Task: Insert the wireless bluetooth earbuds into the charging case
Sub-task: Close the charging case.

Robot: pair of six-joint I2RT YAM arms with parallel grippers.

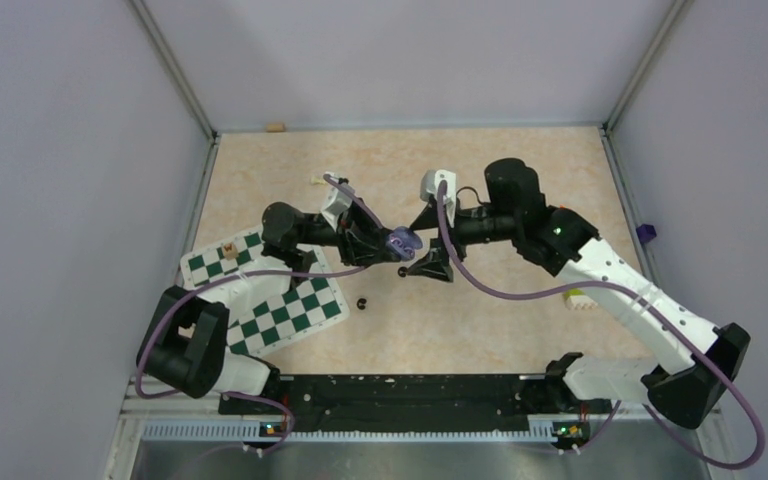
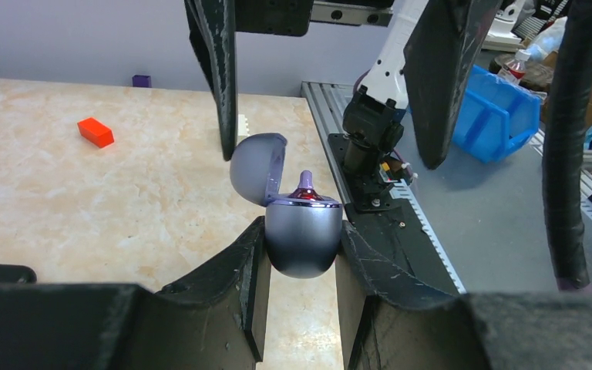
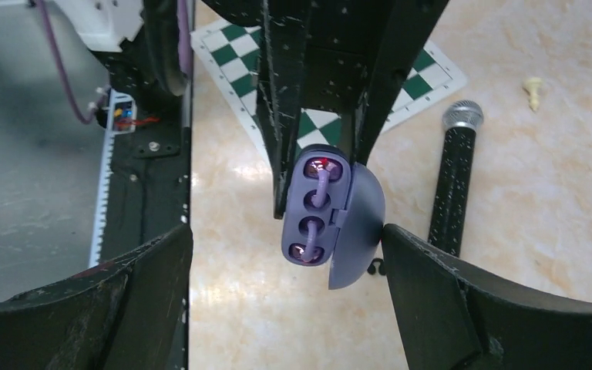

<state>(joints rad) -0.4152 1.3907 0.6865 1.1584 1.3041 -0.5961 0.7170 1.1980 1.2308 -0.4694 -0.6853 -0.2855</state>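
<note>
- The left pincer [image 2: 302, 248] is closed on the lower half of the purple charging case [image 3: 317, 210]. It holds the case above the table [image 1: 520, 160] with the lid open.
- The right pincer [image 1: 418, 247] is wide open and holds nothing. Its fingers stand on both sides of the case.
- A purple earbud [image 3: 321, 183] sits in the upper well. I cannot tell if the lower well is filled.
- A black earbud [image 1: 403, 271] lies on the table under the case, and a second black earbud [image 1: 362, 302] lies near the chessboard [image 1: 300, 305].
- To do this step well, I think the case should be held steady. The next bud should be taken by its round body, lined up with a free well and pressed softly.
- The right wrist view looks straight into the wells. The left wrist view shows only the case's side, with a bud tip above the rim. Only the top view shows both black buds.
</note>
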